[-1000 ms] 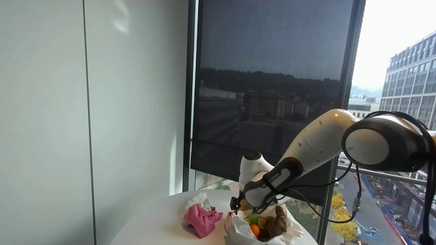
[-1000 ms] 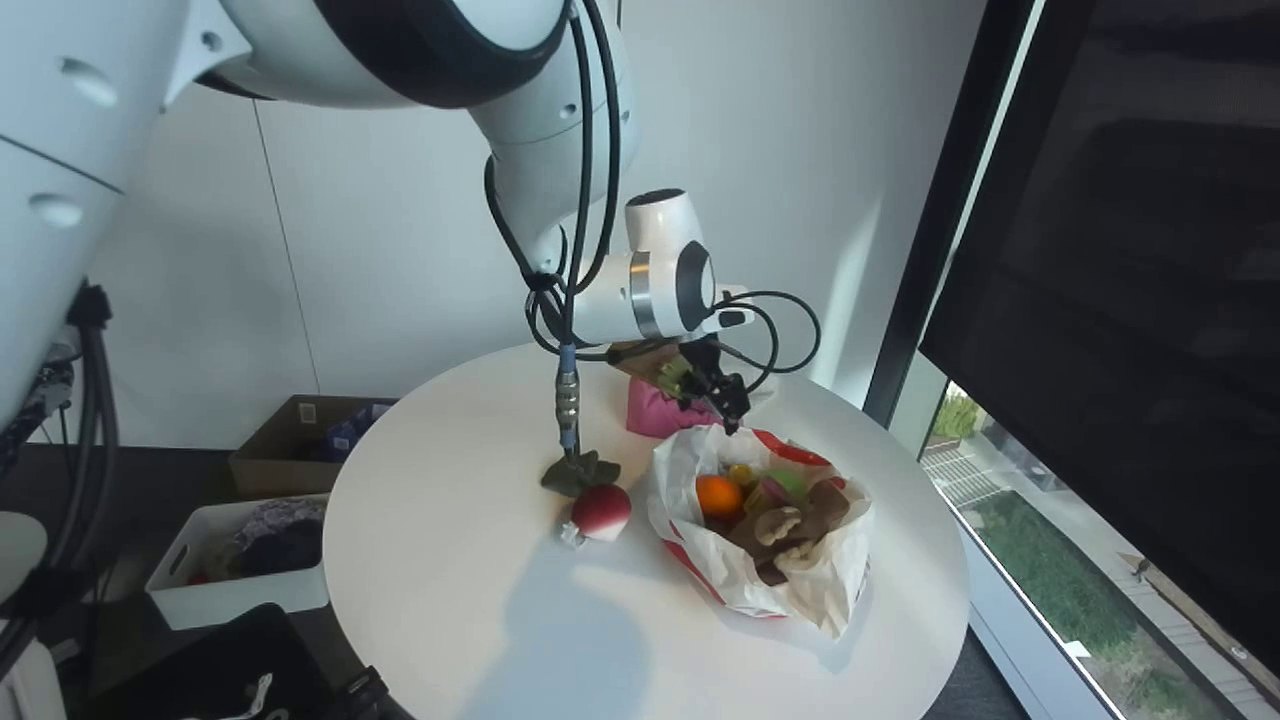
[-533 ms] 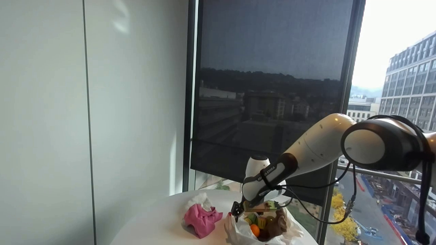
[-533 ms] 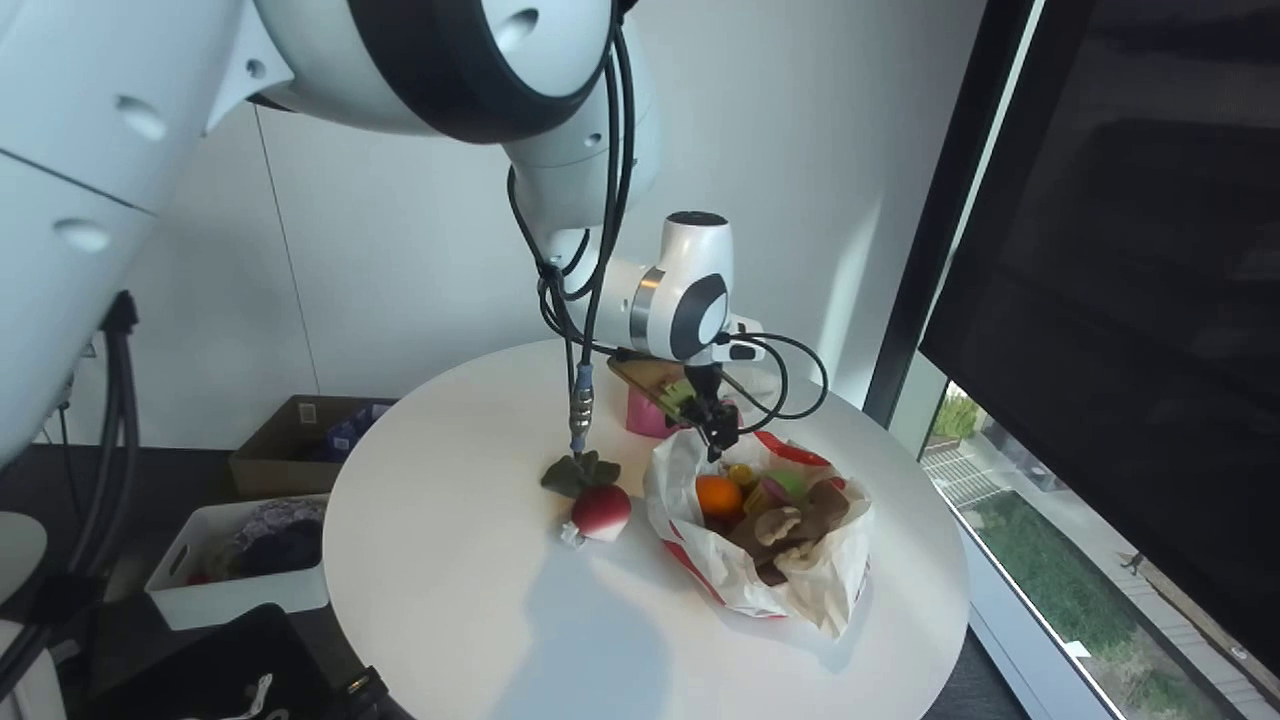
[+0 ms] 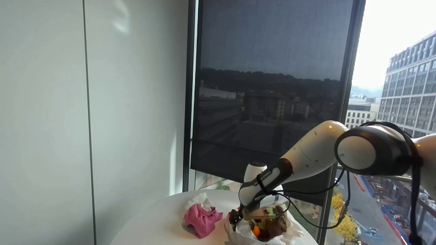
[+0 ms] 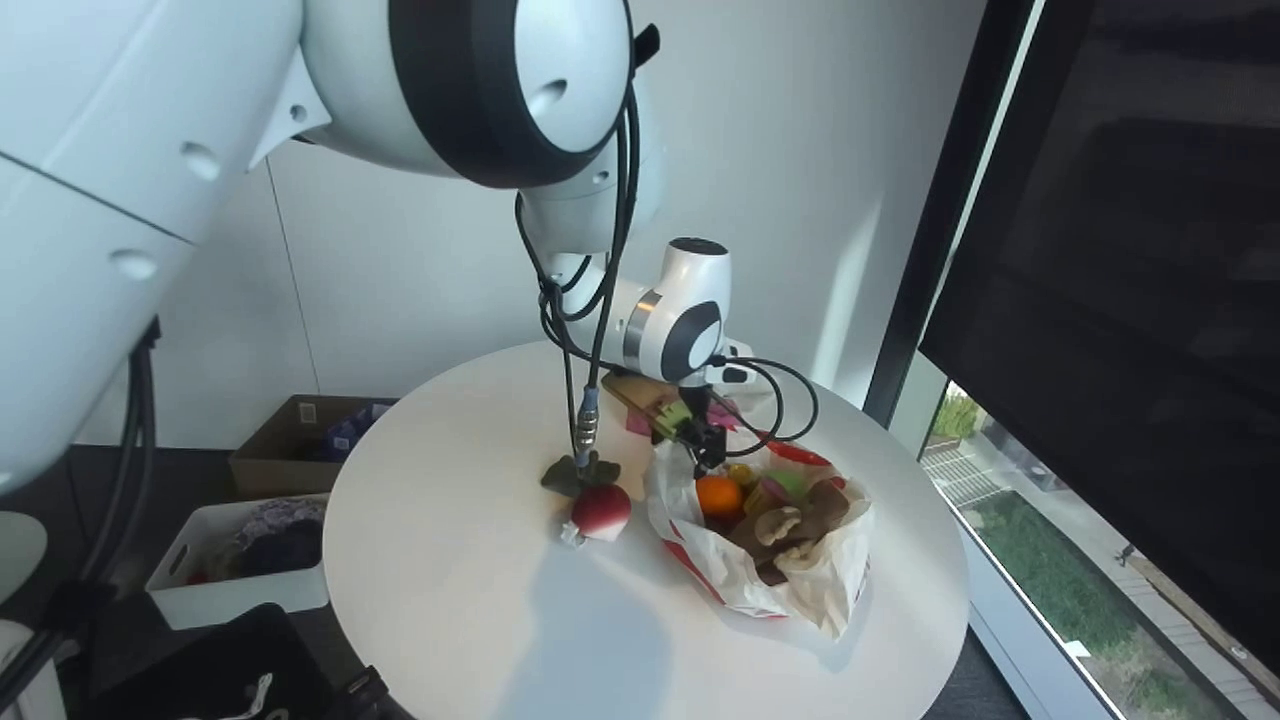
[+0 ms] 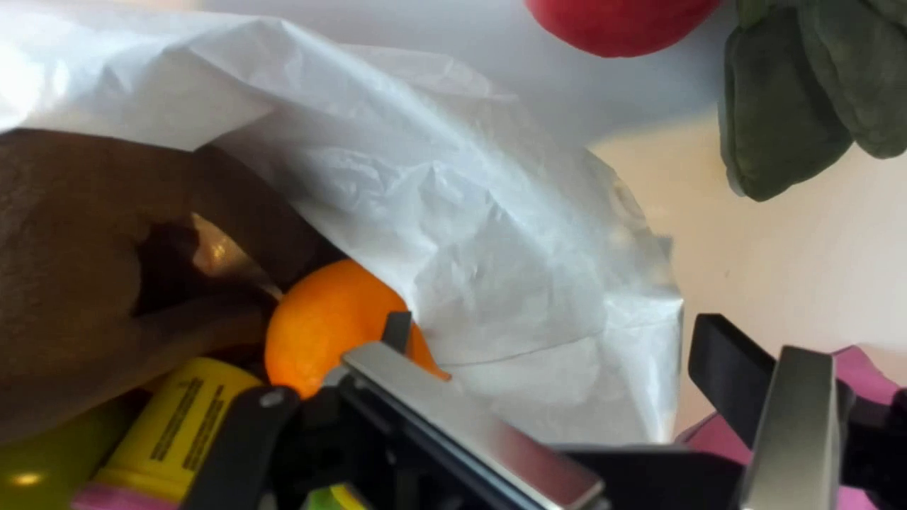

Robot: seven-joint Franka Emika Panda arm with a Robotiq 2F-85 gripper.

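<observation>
My gripper (image 7: 556, 343) is open with nothing clamped in it. In both exterior views the gripper (image 5: 235, 217) (image 6: 706, 455) hangs low at the rim of a white plastic bag (image 6: 672, 512) with red print. In the wrist view the bag's wall (image 7: 496, 234) lies between the fingers. One finger is over the bag's inside, in front of an orange (image 7: 326, 319). The other finger is outside the bag, in front of a pink cloth (image 7: 857, 375). The bag also holds a brown plush thing (image 6: 825, 510) and a yellow item with black print (image 7: 181, 425).
A red-and-white round vegetable (image 6: 602, 510) with dark green leaves (image 6: 580, 475) lies on the round white table (image 6: 430, 600). A white fluffy thing (image 5: 199, 200) lies behind the pink cloth. A cardboard box (image 6: 290, 440) and a white tub (image 6: 240, 590) stand on the floor. Cables hang from the arm.
The arm has come down, and the gripper has lowered to the bag's rim. The wrist has turned. The bag, the vegetable and the cloth look unmoved.
</observation>
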